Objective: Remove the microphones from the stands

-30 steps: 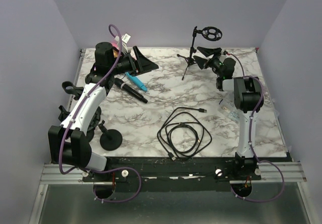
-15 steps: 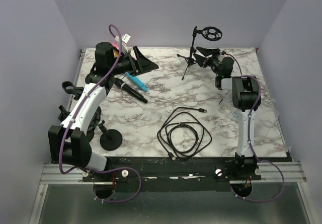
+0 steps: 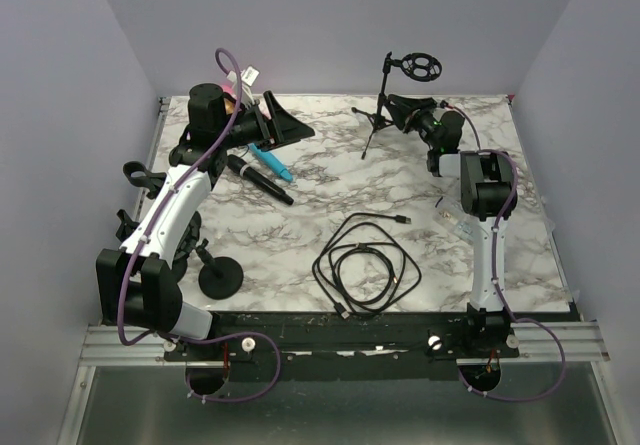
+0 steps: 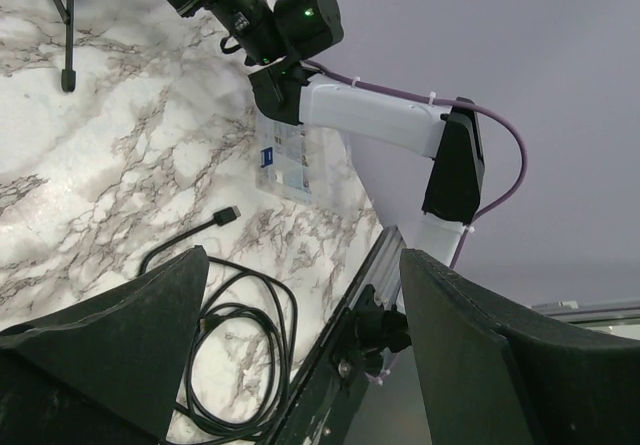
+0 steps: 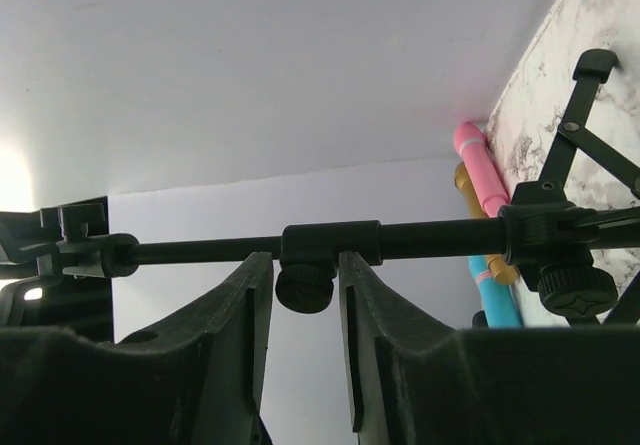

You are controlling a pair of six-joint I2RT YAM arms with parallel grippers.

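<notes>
White-and-grey marbled bench (image 3: 330, 180) viewed from above, black-and-white left arm (image 3: 170, 210) and right arm (image 3: 487, 235) mounted along the bottom edge. At upper right, right gripper (image 3: 400, 108) placed at the thin black tripod stand (image 3: 377, 115), jaws set close on either side of a small round black knob (image 5: 305, 287) on the pole; actual contact impossible to tell. At upper left, left gripper (image 4: 300, 265) hovering with jaws spread wide and nothing between them. Black ring-shaped cradle (image 3: 421, 63) at the stand's top apparently bare. Slim black handheld microphone (image 3: 262, 179) lying flat on the bench left of centre, well apart from the stand, just beside a teal microphone (image 3: 272, 162). Probable trouble from here: jaws pinching the round knob instead of the pole and slipping off; light tripod tipping or skidding under a sideways pull, with no second grip steadying it. Counted: two arms, two stands including a black round-based stand (image 3: 220, 279) at lower left, two clear microphones, one pink cylinder (image 5: 472, 153) and one gold cylinder (image 5: 468, 187) possibly microphones too, one coiled black cable (image 3: 366, 263), one clear labelled packet (image 4: 283, 161).
</notes>
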